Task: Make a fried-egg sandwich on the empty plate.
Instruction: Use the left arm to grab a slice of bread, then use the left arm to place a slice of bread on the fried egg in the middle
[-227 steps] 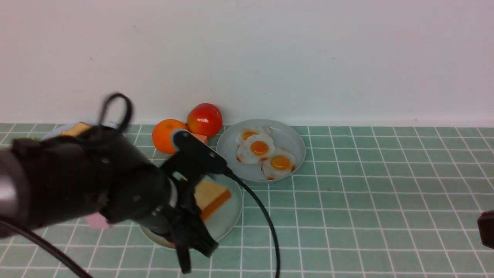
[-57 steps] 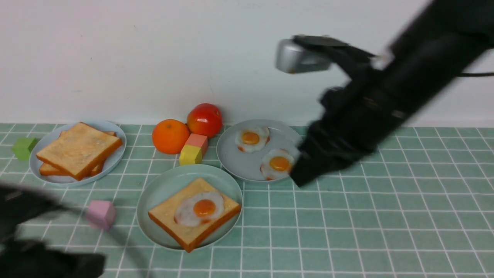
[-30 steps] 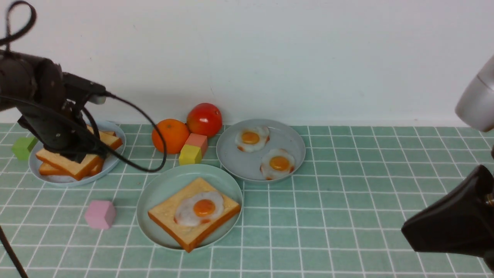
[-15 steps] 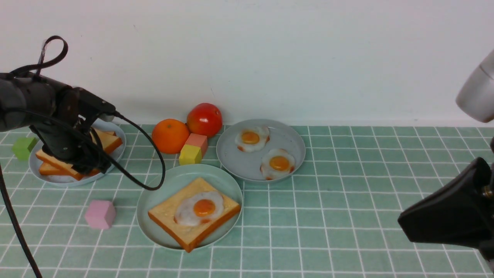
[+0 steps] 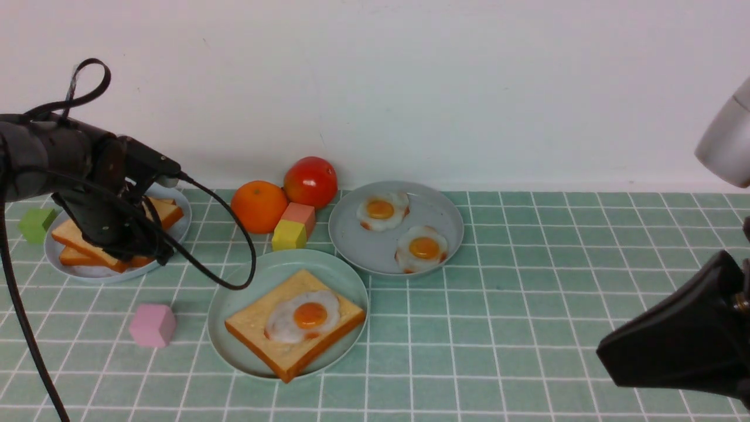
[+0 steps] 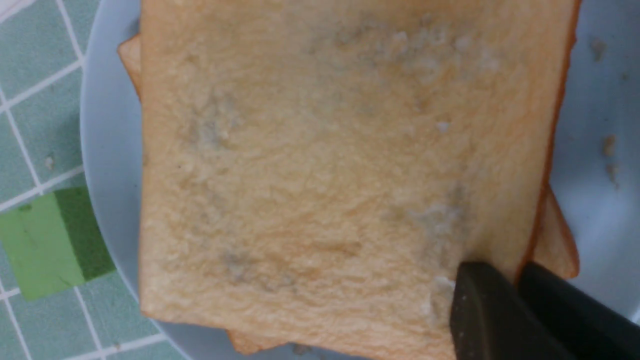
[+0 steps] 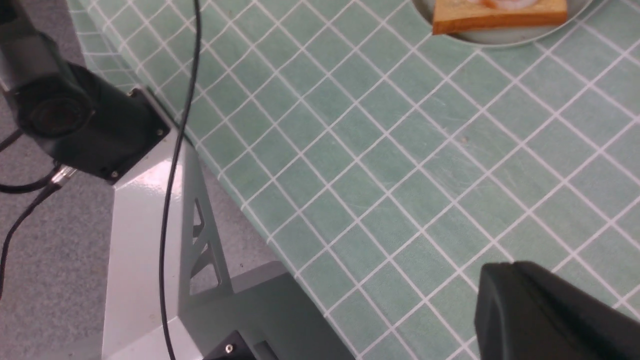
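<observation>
- Front view: at the left of the frame the left gripper (image 5: 140, 252) is clamped on the top toast slice (image 5: 67, 234) on the light blue plate (image 5: 180, 230). The toast with an egg (image 5: 255, 325) lies on the mint-green plate (image 5: 252, 281), lower centre. The right gripper (image 5: 621, 354), lower right, has its jaws together.
- Left wrist view: two black fingers (image 6: 485, 310) pinch that slice's crust edge, lower right.
- Right wrist view: the mint-green plate's rim shows top right.

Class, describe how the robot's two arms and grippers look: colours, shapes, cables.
The left arm is matte black and rounded, with a black cable looping over it and trailing down. The left gripper has flat black fingers. The right arm shows a silver-grey cylinder and a black wedge-shaped end.
</observation>
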